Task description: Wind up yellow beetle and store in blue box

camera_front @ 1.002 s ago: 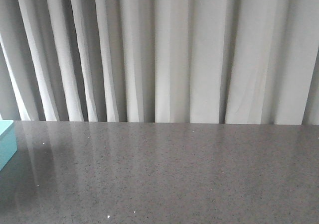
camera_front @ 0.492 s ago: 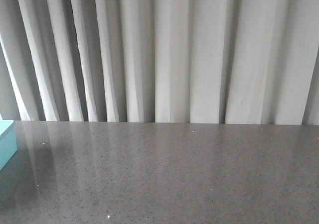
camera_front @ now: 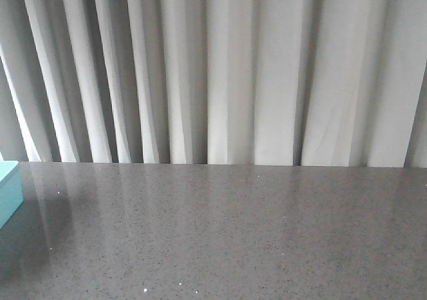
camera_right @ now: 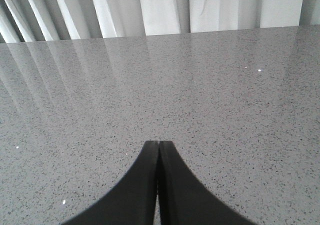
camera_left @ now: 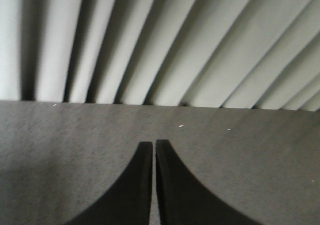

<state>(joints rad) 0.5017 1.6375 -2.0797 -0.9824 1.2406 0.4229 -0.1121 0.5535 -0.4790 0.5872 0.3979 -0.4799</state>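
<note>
Only a corner of the pale turquoise blue box (camera_front: 8,190) shows, at the far left edge of the front view, resting on the table. The yellow beetle is out of view in every frame. My left gripper (camera_left: 154,144) is shut with nothing between its black fingers, above bare grey tabletop facing the curtain. My right gripper (camera_right: 159,143) is also shut and empty, its fingertips pressed together over the speckled table. Neither arm appears in the front view.
The grey speckled table (camera_front: 233,233) stretches across the front view to its far edge, where a pleated white curtain (camera_front: 220,67) hangs. The curtain (camera_left: 150,40) also fills the background of the left wrist view.
</note>
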